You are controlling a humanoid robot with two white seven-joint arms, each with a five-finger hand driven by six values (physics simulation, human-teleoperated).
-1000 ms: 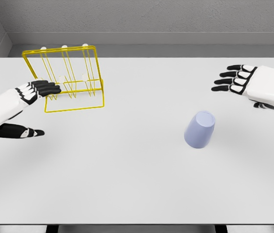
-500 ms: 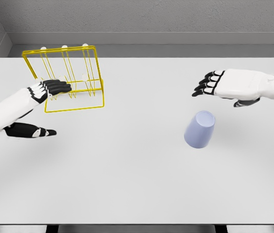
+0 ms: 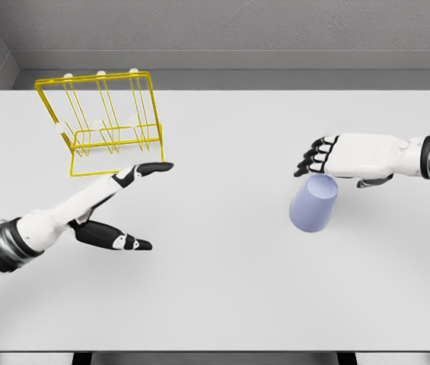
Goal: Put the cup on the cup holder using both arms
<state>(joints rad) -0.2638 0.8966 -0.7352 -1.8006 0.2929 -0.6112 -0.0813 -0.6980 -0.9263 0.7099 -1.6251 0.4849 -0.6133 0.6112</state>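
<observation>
The cup sits upside down on the table, right side. The right hand hovers just behind it, fingers loose, holding nothing. The left hand is spread flat near the yellow rack.

Matt lavender cup, thin glossy yellow wire cup holder, smooth matt white table.

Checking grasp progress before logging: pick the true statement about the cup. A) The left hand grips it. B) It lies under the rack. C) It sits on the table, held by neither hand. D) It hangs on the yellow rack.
C: the lavender cup stands on the white table, the right hand just behind it, not gripping.
</observation>
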